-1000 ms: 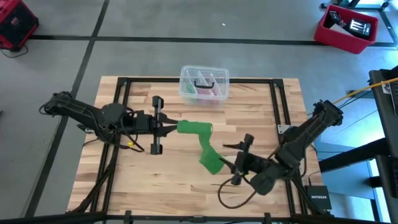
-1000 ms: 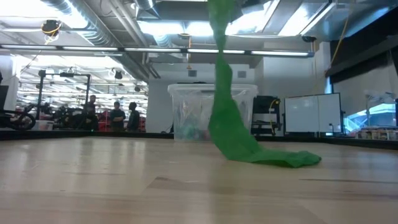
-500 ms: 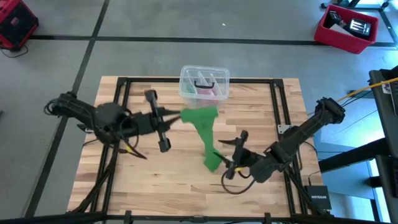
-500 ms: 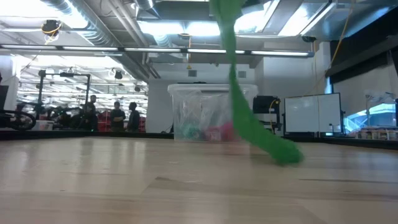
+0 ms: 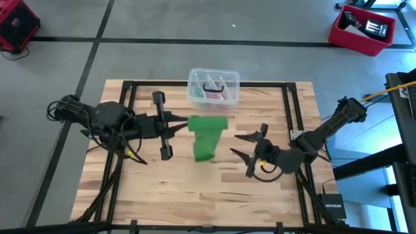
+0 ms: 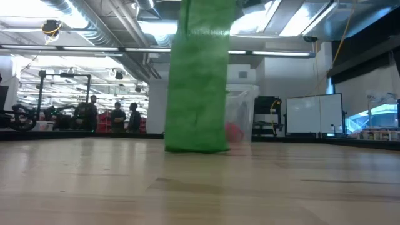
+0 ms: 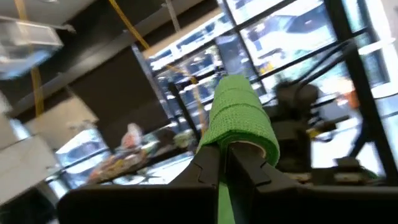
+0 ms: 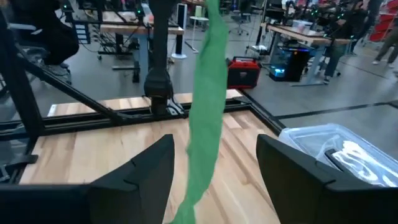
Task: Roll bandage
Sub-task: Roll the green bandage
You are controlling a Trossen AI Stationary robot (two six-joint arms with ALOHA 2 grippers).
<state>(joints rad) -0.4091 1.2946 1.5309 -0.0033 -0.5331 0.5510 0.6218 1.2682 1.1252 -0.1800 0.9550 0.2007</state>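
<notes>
Left tool clamps the bandage — hanging; wrist view shows right tool gaping — empty

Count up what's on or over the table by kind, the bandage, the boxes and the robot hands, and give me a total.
Green bandage, hanging from the shut left hand: 1
Clear plastic box at the table's far edge: 1
Robot hands, the left one and the open right hand beside the strip: 2
Total: 4

legible text, labels: NETGEAR (on the small black device beside the table)
</notes>
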